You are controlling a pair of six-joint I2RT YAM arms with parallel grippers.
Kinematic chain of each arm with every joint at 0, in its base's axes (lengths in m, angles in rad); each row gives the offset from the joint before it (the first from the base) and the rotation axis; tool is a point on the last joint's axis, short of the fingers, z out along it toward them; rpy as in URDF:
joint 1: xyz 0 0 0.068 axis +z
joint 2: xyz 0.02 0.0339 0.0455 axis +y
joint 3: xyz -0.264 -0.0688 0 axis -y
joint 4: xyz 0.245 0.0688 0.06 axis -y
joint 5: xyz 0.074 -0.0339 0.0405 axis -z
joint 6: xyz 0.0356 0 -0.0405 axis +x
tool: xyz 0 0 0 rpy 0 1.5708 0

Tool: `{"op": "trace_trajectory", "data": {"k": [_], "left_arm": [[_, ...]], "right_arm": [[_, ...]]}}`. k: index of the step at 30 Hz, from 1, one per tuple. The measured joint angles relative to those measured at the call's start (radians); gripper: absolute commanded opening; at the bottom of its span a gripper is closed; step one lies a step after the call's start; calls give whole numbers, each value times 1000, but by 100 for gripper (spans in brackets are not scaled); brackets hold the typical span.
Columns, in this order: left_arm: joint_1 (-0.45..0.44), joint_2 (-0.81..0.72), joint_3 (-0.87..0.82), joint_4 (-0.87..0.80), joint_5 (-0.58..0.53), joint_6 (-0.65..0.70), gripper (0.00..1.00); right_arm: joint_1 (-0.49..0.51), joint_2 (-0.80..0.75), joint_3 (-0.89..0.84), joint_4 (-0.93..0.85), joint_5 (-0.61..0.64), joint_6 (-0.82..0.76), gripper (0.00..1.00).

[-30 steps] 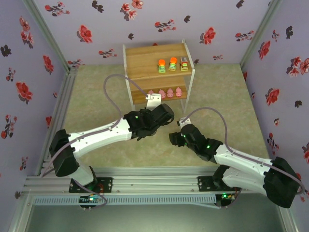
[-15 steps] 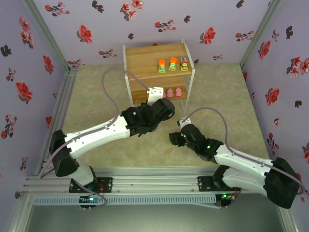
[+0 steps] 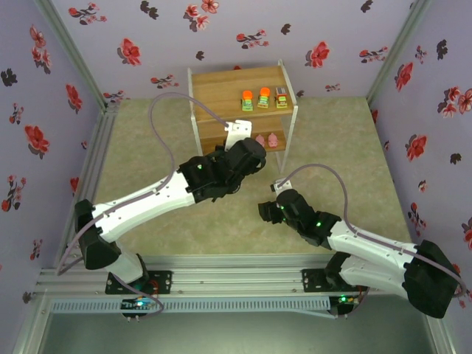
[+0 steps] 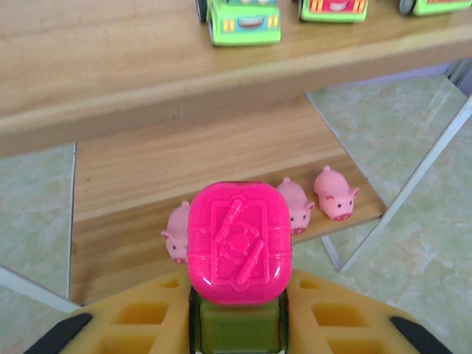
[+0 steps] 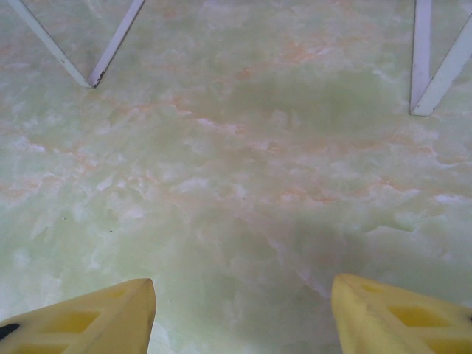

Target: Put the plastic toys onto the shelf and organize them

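My left gripper [image 4: 237,313] is clamped on the magenta-topped toy [image 4: 237,242], with the yellow fingers [image 4: 133,321] pressed against either side of its yellow-green body; the magenta lid faces the wrist camera almost squarely, with the body tucked beneath it between the fingers; I cannot tell which end is its front. From above, that wrist sits at the front of the shelf [image 3: 221,92], by the lower tier, and the toy is hidden beneath it; in the wrist view the toy hangs in front of the lower board [image 4: 184,155], before the row of pink pigs [image 4: 335,193].

Three pigs show there, the left one half hidden behind the lid; each lies lengthwise across the board, snout toward the near edge, the two right ones turned a little right.

On the top board [image 4: 110,66] three blocky toys [image 3: 263,97] stand side by side toward the right end, two orange-topped and one grey-brown; the green one [image 4: 243,18] shows its grille to the near edge, so its length runs front to back.

My right gripper [image 5: 243,317] stands partly open with nothing between its fingers; it hovers over the pale green marbled table [image 5: 236,147], short of the shelf's white legs [image 5: 110,44].
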Motion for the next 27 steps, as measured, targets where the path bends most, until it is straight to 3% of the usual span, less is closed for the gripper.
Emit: {"op": "trace_trajectory", "data": {"k": [27], "left_arm": [[81, 19, 163, 85, -29, 192, 29]], "right_arm": [[0, 0, 0, 0, 0, 0, 65]]}}
